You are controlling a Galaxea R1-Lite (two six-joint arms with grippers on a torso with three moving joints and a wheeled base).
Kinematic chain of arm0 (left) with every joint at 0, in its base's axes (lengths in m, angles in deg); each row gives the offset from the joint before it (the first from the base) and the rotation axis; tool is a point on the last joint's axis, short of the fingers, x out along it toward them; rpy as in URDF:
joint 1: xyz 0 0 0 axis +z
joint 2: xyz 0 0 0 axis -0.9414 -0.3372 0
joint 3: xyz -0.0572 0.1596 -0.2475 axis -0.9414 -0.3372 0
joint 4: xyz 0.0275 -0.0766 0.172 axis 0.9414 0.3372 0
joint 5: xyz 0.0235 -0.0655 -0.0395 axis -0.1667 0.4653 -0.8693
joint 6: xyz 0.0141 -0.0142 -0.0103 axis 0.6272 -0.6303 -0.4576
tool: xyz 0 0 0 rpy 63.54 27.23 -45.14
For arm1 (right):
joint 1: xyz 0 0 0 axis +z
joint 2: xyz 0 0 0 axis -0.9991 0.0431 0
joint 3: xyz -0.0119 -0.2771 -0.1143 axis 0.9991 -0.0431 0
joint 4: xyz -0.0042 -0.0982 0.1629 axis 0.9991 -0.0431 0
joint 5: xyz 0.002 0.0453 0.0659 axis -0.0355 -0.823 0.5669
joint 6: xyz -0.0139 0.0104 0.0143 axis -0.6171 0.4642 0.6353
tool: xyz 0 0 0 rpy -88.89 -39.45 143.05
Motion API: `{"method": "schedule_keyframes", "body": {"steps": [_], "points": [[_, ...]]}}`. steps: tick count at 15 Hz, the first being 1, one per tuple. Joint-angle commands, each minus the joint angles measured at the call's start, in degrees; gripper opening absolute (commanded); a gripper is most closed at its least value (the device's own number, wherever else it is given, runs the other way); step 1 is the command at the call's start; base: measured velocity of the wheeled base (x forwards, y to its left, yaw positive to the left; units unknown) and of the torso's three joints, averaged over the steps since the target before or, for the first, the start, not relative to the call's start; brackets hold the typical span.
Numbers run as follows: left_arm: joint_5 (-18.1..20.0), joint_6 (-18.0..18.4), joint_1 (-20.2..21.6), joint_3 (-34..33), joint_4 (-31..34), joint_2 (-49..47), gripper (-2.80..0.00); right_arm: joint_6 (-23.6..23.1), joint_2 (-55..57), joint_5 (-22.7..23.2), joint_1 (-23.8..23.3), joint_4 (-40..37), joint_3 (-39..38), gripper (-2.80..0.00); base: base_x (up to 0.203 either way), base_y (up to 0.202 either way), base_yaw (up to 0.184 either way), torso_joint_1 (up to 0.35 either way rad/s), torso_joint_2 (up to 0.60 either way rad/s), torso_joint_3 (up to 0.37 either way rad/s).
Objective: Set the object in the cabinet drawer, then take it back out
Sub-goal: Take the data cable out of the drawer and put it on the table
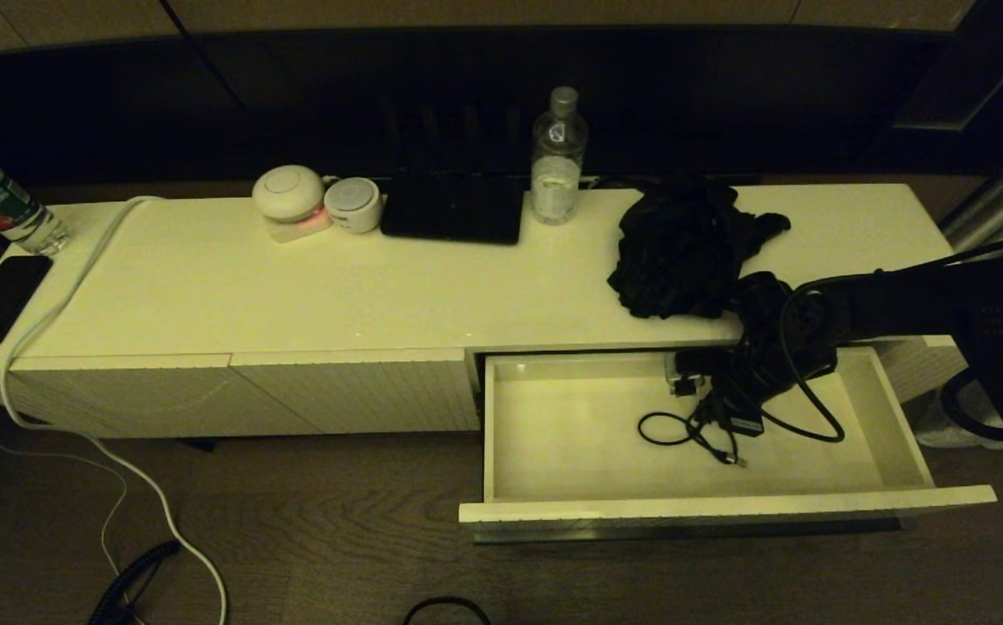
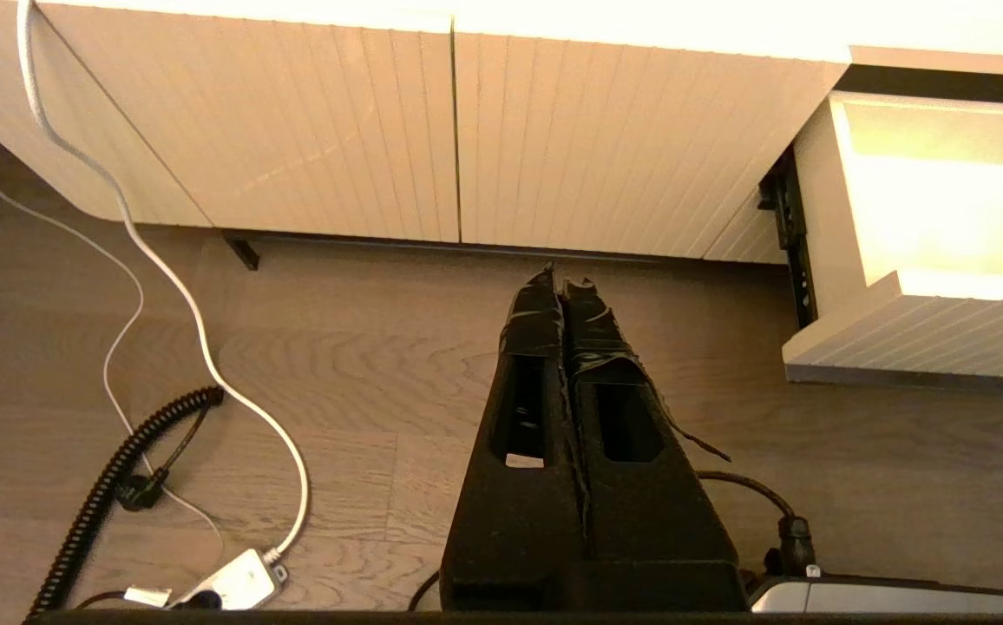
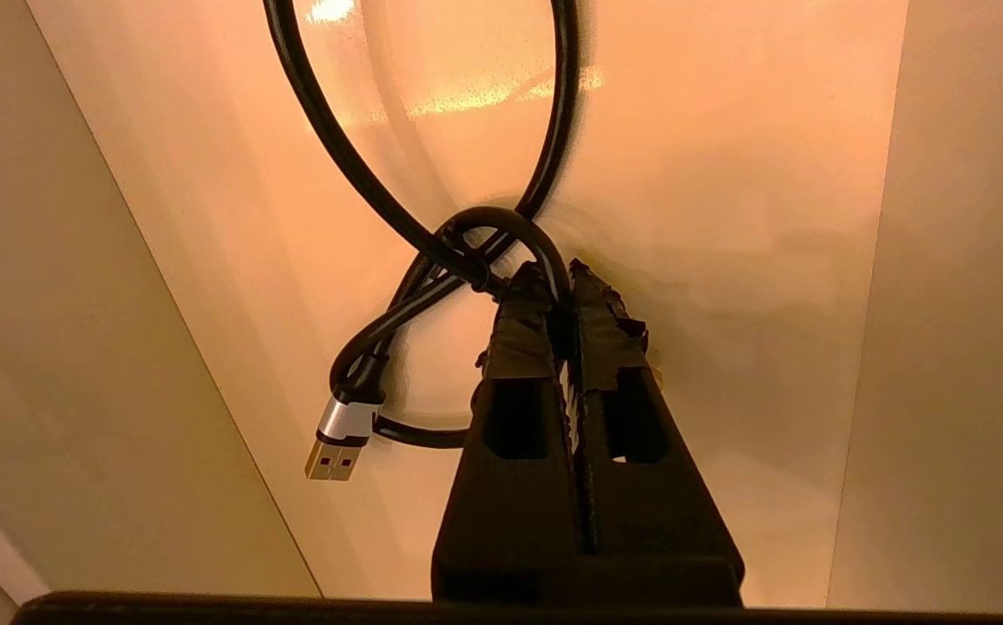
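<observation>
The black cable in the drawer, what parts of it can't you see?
- Head view: where the right gripper meets the black cable is hidden behind the arm's dark bulk.
- Right wrist view: the cable's loop runs off the picture's edge; its far end is unseen.
- Left wrist view: the open cabinet drawer is cut off, so the cable barely shows.

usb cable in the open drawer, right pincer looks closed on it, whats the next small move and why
Probably a short straight lift. The right pincer is shut on a loop of the black USB cable, which lies inside the open cabinet drawer. Raising it first should carry the dangling plug above the drawer walls before pulling outward. The left pincer is parked, shut, over the floor.
</observation>
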Motion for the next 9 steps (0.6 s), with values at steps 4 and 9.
{"method": "schedule_keyframes", "body": {"steps": [4,9], "points": [[0.0,-0.1,0.0,0.0,0.0,0.1,-2.8,-0.4,0.0,0.1,0.0,-0.2,0.1,-2.8,0.0,0.0,0.0,0.0,0.0,0.0],[0.0,-0.1,0.0,0.0,0.0,0.1,-2.8,-0.4,0.0,0.1,0.1,-0.2,0.0,-2.8,0.0,0.0,0.0,0.0,0.0,0.0]]}}
